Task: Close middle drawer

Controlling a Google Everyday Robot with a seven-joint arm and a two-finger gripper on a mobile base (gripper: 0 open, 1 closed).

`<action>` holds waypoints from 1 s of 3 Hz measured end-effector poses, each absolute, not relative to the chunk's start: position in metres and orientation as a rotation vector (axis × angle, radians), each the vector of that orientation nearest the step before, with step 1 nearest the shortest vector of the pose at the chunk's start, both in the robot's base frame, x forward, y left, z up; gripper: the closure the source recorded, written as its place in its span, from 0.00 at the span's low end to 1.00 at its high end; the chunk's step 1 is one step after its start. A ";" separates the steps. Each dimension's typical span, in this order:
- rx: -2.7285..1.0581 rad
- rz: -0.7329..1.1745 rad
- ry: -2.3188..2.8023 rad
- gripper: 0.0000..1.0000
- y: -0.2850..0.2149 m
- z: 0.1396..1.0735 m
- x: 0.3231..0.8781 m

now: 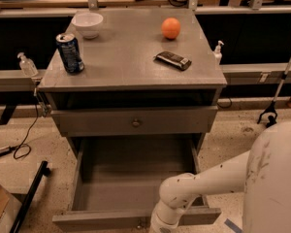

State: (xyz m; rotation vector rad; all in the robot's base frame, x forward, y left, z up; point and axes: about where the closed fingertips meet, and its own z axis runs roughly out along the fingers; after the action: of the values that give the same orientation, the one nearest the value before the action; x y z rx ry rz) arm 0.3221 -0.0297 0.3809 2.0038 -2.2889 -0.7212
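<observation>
The middle drawer [136,178] is a grey wooden box pulled far out of the cabinet. It is empty inside, and its front panel [106,220] lies along the bottom edge of the view. My white arm [203,181] reaches in from the right. Its wrist [164,221] sits at the front panel, right of the panel's middle. My gripper is below the bottom edge of the view, so it does not show. The drawer above [97,123], with a small round brass knob [136,123], is nearly shut.
On the cabinet top [131,67] stand a blue can [70,53], a white bowl [87,24], an orange [170,27] and a dark flat bar [172,60]. Sanitiser bottles [26,65] hang at both sides. A cable [19,147] and a black bar [29,198] lie on the floor left.
</observation>
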 end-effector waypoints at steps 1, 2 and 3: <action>2.004 -0.721 -2.289 1.00 -0.030 0.381 0.322; 2.064 -0.680 -2.305 1.00 -0.023 0.382 0.337; 2.064 -0.681 -2.305 1.00 -0.023 0.382 0.337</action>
State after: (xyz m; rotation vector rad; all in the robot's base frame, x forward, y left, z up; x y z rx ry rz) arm 0.3375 -0.0226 0.3821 2.0637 -2.3051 -0.6805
